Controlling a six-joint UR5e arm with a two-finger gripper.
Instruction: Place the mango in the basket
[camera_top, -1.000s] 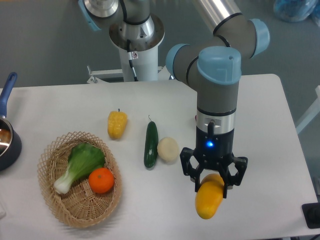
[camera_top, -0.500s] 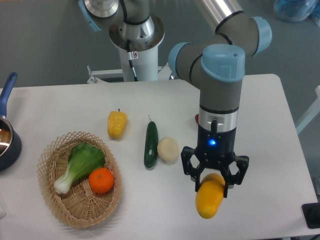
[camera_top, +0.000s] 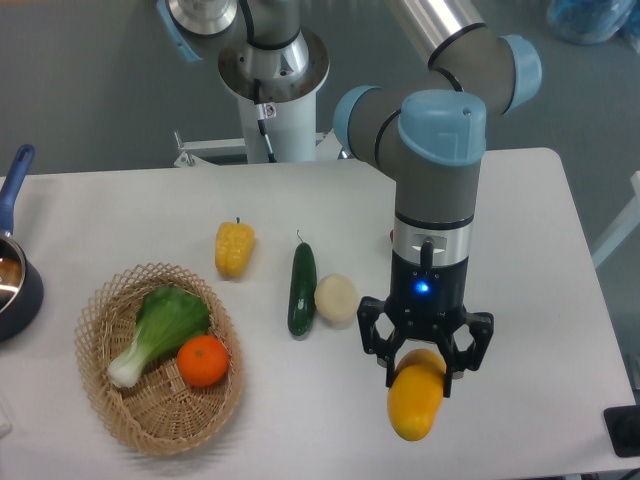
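Note:
My gripper (camera_top: 420, 370) is shut on the mango (camera_top: 415, 401), a smooth yellow-orange oval that hangs from the black fingers at the front right of the table. The fruit's top end is hidden between the fingers. Far to the left sits the round wicker basket (camera_top: 105, 400), holding a green leafy vegetable (camera_top: 165, 325) and a round orange (camera_top: 203, 360). The gripper and mango are well to the right of the basket, about half the table's width away.
Between gripper and basket lie a pale round vegetable (camera_top: 336, 298), a dark green cucumber (camera_top: 302, 288) and a yellow bell pepper (camera_top: 234, 248). A dark pot (camera_top: 15, 290) with a blue handle sits at the left edge. The robot base (camera_top: 272, 70) stands behind the table.
The gripper with the mango has shifted very slightly to the left and towards the front. Everything else on the table has stayed where it was.

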